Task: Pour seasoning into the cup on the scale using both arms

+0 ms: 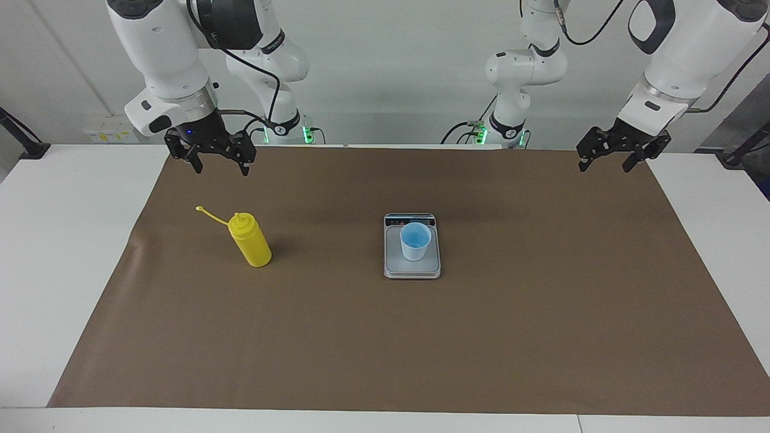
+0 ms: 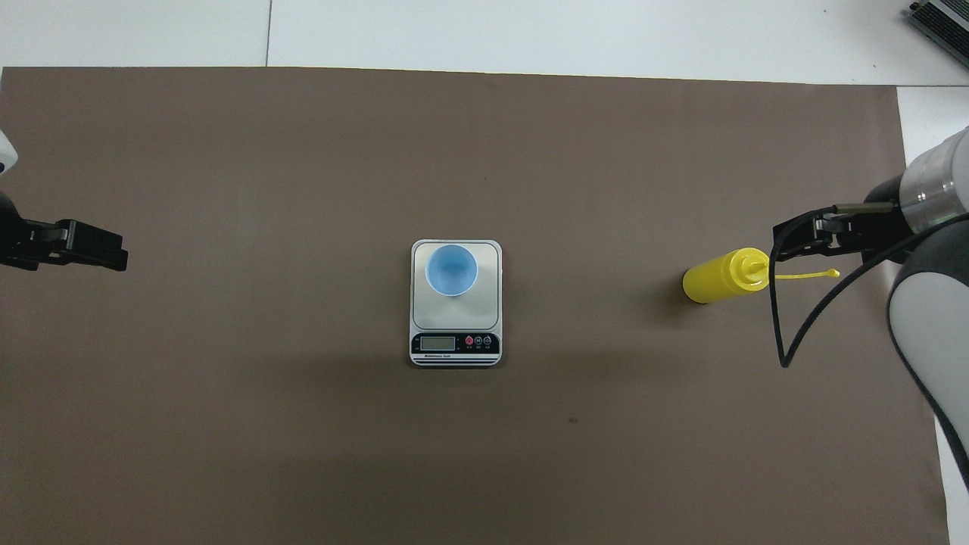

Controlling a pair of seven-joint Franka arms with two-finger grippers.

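The seasoning, a yellow squeeze bottle [image 1: 252, 243] [image 2: 719, 278], stands upright on the brown mat toward the right arm's end, its cap strap sticking out sideways. A light-blue cup [image 1: 415, 240] [image 2: 451, 270] sits on the grey plate of the scale [image 1: 412, 269] [image 2: 454, 310] at mid-table, display strip toward the robots. My right gripper [image 1: 221, 170] [image 2: 787, 236] hangs open and empty above the mat, clear of the bottle and higher than its nozzle. My left gripper [image 1: 604, 168] [image 2: 113, 257] waits open and empty over the mat toward the left arm's end.
A brown mat [image 1: 385, 349] covers most of the white table [image 1: 66, 240]. A black cable [image 2: 787, 333] loops down from the right arm beside the bottle. A dark device [image 2: 942, 19] lies at the table's corner farthest from the robots.
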